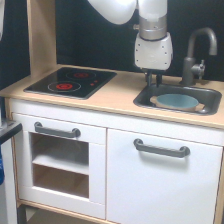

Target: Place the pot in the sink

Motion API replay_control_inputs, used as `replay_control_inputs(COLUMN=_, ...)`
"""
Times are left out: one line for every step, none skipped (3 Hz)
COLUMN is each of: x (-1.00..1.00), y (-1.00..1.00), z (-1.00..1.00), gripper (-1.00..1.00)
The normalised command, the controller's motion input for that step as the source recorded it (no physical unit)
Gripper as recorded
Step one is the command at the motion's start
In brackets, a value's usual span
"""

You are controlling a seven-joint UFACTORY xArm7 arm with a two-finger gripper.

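A light blue-teal pot (pixel 176 100) with a tan band is seen in the dark grey sink (pixel 214 98). The surface (pixel 112 93) is light wood, the stovetop (pixel 71 81) black with red rings, the cabinet fronts (pixel 162 185) white with grey handles (pixel 161 148).

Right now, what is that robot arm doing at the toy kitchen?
The blue pot is sitting inside the sink. The robot's gripper hangs just above the sink's rim, beside the pot, not holding it. Whether its fingers are open or closed is hard to tell. The tap and stove are untouched.
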Motion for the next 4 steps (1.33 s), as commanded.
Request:
replay_control_inputs(x=-0.10, y=-0.09, z=0.50, gripper=1.00)
replay_control_inputs(x=-0.20, y=-0.09, z=0.54, gripper=1.00)
replay_control_inputs(x=-0.23, y=-0.09, z=0.52, gripper=1.00)
replay_control_inputs(x=-0.27, y=-0.09, z=0.53, gripper=1.00)
